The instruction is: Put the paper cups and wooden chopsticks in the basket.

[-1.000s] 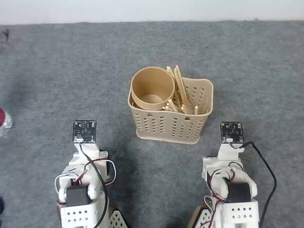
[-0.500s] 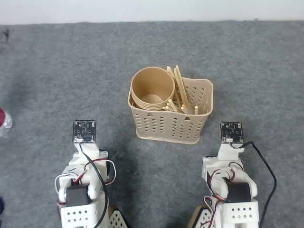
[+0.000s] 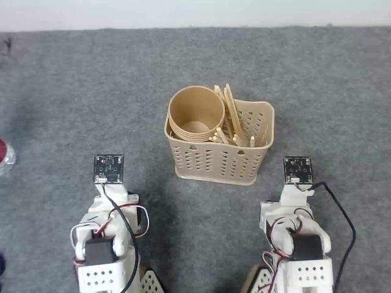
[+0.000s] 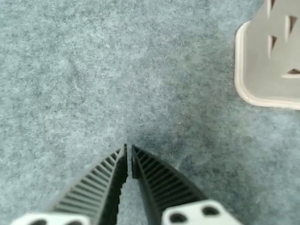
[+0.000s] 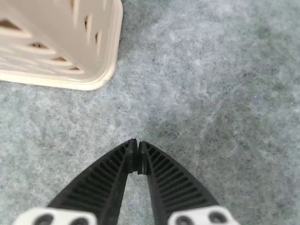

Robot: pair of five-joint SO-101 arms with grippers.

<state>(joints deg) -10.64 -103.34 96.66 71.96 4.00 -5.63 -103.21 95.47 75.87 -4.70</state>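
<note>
A beige slotted basket stands on the grey carpet in the middle of the high view. Stacked brown paper cups sit in its left half, and several wooden chopsticks lean in it beside them. Both arms rest pulled back near the front edge, left and right of the basket. My left gripper is shut over bare carpet, with a basket corner off to one side. My right gripper is shut as well, a short way from the basket's base.
A clear container with a red part sits at the far left edge of the carpet. A pale wall strip runs along the back. Grey carpet spreads around the basket on all sides.
</note>
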